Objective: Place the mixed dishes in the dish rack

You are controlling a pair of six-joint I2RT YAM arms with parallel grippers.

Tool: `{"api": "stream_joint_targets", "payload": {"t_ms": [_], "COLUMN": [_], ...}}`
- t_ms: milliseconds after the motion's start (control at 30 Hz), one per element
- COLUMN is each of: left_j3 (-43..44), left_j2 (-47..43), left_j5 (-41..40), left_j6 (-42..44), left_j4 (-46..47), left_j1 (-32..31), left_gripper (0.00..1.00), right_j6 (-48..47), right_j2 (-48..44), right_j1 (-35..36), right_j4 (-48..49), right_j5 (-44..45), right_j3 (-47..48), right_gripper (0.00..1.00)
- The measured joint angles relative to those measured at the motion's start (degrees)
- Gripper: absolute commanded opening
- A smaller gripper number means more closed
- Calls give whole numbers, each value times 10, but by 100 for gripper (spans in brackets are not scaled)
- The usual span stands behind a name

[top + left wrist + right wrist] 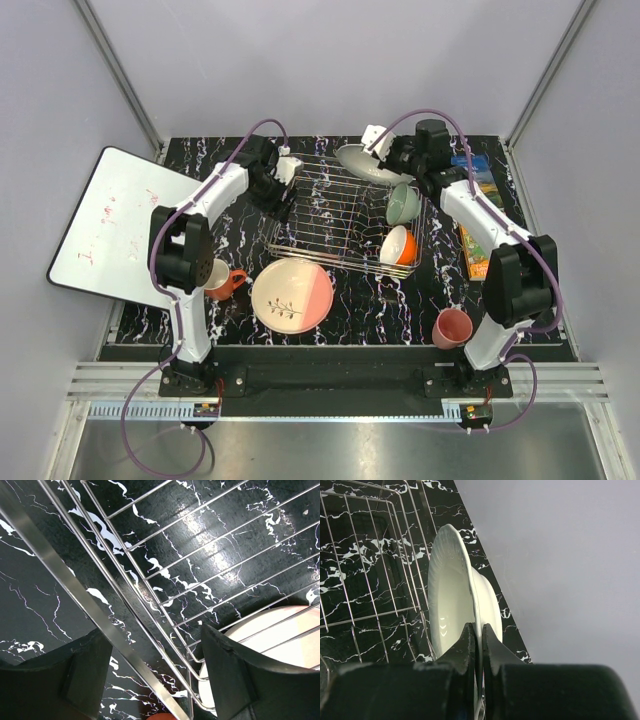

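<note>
My left end effector sits spread astride the dish rack rim; a nudge could shift the rack. My right end effector pinches the white plate by its edge above the rack's far corner. That thin grip might slip.

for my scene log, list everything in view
dish rack: 1, silver, table centre
white plate: 1, white, at rack's far right corner
mint-green bowl: 1, green, in rack, right side
orange bowl: 1, orange, white inside, in rack, near right
pink-and-cream plate: 1, on table before rack
mug: 1, orange-red, table, near left
pink cup: 1, pink, table, near right
books: 2, colourful, table's right edge
board: 1, white, left of table
table: 1, black marbled
left fingers: open, astride rack rim
right fingers: shut on white plate
</note>
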Motion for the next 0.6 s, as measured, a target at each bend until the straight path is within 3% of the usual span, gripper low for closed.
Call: {"api": "stream_joint_targets", "payload": {"t_ms": [400,467,533,600], "left_j3": [0,0,0,0], "left_j2": [0,0,0,0], "left_j5": [0,0,0,0], "left_j6": [2,3,3,3], "left_j4": [0,0,0,0], "left_j1": [-1,-1,-1,-1], "left_gripper": [74,74,74,75], "right_j6": [24,29,36,41], "right_j2": [-17,-17,-17,-17], "right_j1": [-2,-2,-2,-1], "right_j4": [54,55,56,57], "right_j5": [3,7,16,18], "right_j3": [-49,-56,-67,-72], "right_gripper": [24,35,36,46]}}
